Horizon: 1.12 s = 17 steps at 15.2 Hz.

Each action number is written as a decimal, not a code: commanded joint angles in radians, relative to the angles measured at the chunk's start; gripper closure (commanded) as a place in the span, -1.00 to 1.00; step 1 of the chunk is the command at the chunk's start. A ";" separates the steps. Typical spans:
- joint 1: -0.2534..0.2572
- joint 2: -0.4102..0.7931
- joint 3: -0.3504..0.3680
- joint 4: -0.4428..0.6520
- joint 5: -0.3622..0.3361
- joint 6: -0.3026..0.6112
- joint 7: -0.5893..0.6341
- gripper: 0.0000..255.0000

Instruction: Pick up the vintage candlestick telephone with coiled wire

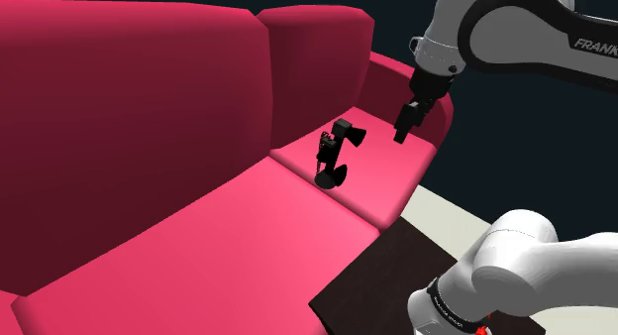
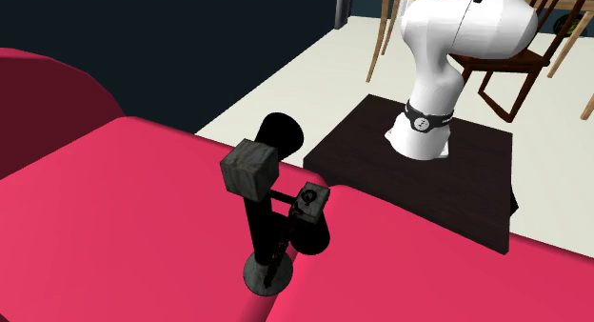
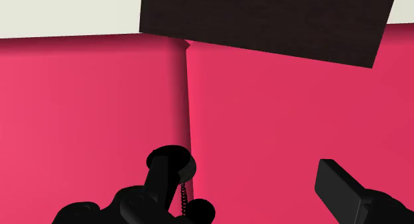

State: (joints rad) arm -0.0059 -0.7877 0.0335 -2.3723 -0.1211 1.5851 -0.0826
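Note:
A black candlestick telephone (image 1: 332, 157) stands upright on the red sofa seat (image 1: 248, 244), on the seam between two cushions. In the second exterior view the telephone (image 2: 265, 220) shows a round base, a flared mouthpiece and a grey blocky earpiece on a side hook. My gripper (image 1: 407, 122) hangs above the seat, to the shoulder view's right of the phone and apart from it. In the wrist view the phone (image 3: 164, 176) with its coiled cord lies low between the fingers; one finger (image 3: 342, 193) stands far to the side, so the gripper is open and holds nothing.
The sofa's tall red backrest (image 1: 129, 105) rises behind the phone and an armrest (image 1: 391, 70) curves past the gripper. My dark stand (image 2: 419, 163) sits against the seat's front edge on pale floor (image 2: 314, 72). A wooden table and chairs (image 2: 533, 30) stand beyond.

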 commanded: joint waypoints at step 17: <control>-0.040 0.567 -0.162 0.216 0.038 0.362 -0.127 -1.00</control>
State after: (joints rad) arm -0.0436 -0.2595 -0.1185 -2.1790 -0.0905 1.9305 -0.1979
